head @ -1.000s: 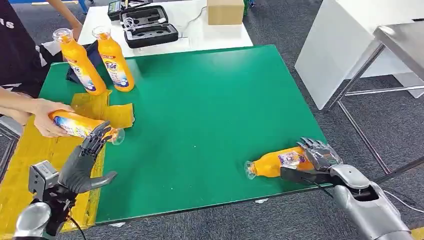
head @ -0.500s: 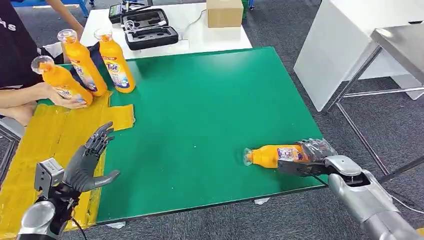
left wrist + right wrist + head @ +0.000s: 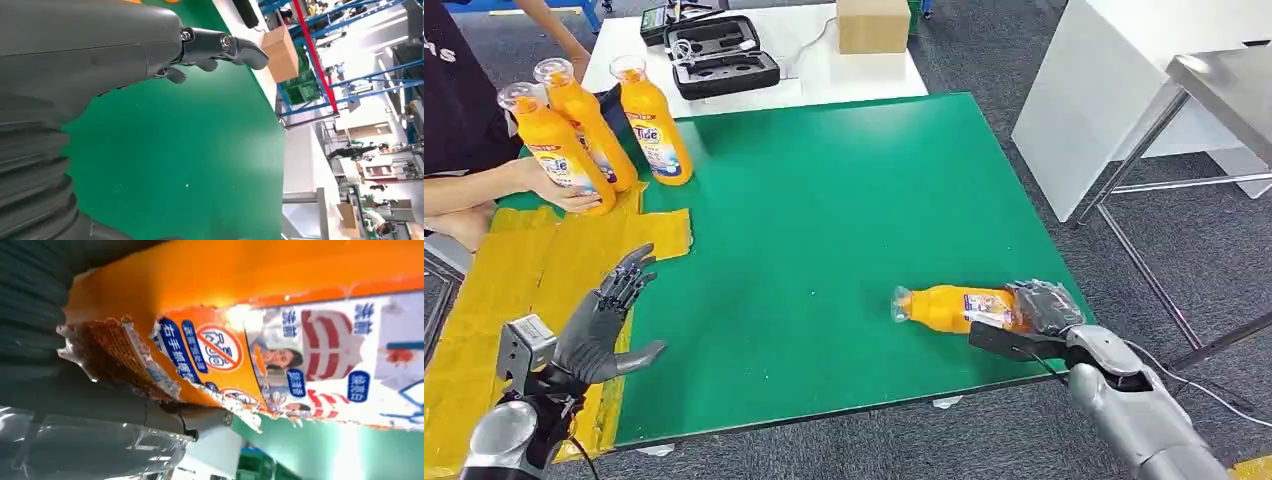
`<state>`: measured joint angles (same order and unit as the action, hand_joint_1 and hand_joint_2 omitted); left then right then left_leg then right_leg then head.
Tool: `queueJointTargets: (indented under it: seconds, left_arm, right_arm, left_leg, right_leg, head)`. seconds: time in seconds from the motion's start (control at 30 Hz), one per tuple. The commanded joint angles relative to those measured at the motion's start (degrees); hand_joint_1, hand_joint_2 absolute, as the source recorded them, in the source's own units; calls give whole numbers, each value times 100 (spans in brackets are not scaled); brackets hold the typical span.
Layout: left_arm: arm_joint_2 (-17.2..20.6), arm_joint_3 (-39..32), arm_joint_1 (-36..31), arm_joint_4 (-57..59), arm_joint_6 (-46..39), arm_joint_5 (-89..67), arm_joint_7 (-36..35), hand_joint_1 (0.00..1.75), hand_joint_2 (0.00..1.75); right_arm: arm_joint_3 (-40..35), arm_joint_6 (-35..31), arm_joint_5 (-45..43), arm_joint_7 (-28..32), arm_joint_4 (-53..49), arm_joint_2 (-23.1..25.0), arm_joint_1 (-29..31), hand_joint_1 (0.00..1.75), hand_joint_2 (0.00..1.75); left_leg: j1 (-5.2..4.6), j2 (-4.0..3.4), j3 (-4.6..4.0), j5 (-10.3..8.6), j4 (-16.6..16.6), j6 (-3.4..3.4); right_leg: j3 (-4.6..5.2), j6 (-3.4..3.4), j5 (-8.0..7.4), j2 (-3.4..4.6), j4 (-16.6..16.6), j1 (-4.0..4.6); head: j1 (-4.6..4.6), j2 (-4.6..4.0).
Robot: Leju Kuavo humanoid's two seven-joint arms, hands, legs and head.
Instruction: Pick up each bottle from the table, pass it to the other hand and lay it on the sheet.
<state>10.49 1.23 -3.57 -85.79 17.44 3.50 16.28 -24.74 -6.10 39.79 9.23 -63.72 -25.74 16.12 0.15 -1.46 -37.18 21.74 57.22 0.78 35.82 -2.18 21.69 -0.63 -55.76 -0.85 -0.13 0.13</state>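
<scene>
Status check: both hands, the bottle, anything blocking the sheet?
Right hand grips the lying orange detergent bottle at the green table's near edge. Left hand open over the yellow sheet. Person's hand holds an upright bottle at sheet's far end.

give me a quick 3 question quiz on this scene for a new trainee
1. True or false: the right hand grips the lying bottle at its base end.
2. Multiple choice: the left hand is
A. gripping a bottle
B. open, holding nothing, above the yellow sheet
C. resting on the cardboard box
3. Fill in: the person's hand holds an upright bottle at the table's far left, beside ____ other upright bottles.

Key
1. True; its cap points toward the left hand's side.
2. B; its fingers are spread near the sheet's edge by the green mat.
3. Two.
</scene>
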Motion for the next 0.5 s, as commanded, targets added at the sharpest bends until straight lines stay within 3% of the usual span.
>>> queueJointTargets:
  seconds: [0.03, 0.17, 0.5]
  left_arm:
    - [-52, 897, -595, 501, 48, -27, -353, 0, 175]
    - [-146, 1447, -1103, 975, 3, 19, -235, 0, 175]
    - [-84, 1568, -1164, 973, -74, 127, -256, 0, 175]
  right_arm:
    - [1610, -405, -2238, 914, -1569, 2166, -462, 175, 175]
    - [1603, -432, -3140, 1364, -1433, 2557, -320, 175, 175]
    - [1503, -504, -3237, 1420, -1350, 2496, -297, 175, 175]
  left_leg:
    - [12, -7, 7, 13, 5, -15]
    - [11, 21, -4, -6, -6, -12]
    - [9, 22, 5, 5, 1, -14]
  right_leg:
    - [1, 20, 8, 22, -9, 10]
    - [6, 12, 8, -13, 0, 7]
    - [-5, 17, 19, -6, -5, 5]
  head:
    - [-4, 0]
    - [-2, 0]
    - [-2, 0]
